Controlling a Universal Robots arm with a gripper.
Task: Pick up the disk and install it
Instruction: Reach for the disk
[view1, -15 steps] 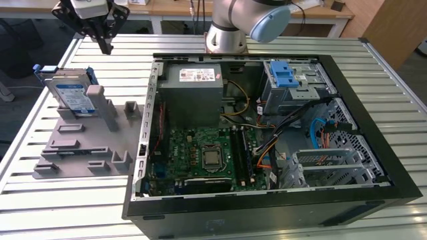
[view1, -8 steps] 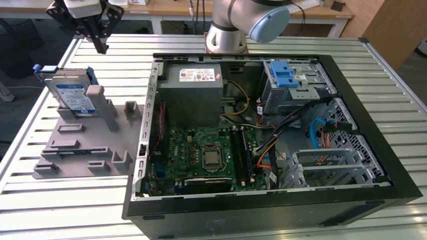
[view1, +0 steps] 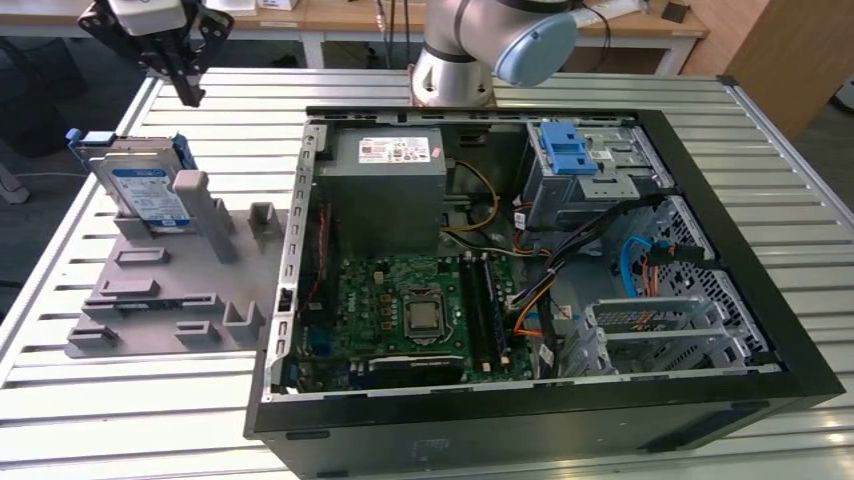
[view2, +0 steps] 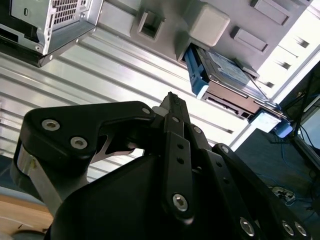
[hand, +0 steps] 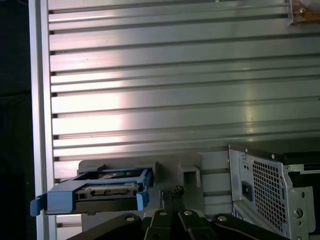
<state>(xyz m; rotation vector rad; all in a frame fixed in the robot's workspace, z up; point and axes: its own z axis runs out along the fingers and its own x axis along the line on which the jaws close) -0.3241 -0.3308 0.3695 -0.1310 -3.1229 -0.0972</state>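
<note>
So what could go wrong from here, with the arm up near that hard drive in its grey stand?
The gripper looks shut and hangs off to one side of the disk; descending like that, it might knock the drive instead of straddling it. The disk stands on edge in the grey holder, so an off-centre grip could tilt or jam it. Inside the open computer case, cables cross near the drive cage and could snag the drive.

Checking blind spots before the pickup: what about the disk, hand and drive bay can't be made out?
Exterior view: lower end of the disk, sunk in the grey holder; a post covers part of its label.
Exterior view: upper body of the hand, cut off by the top edge.
Exterior view: bay under the blue latch, behind cage walls.
</note>
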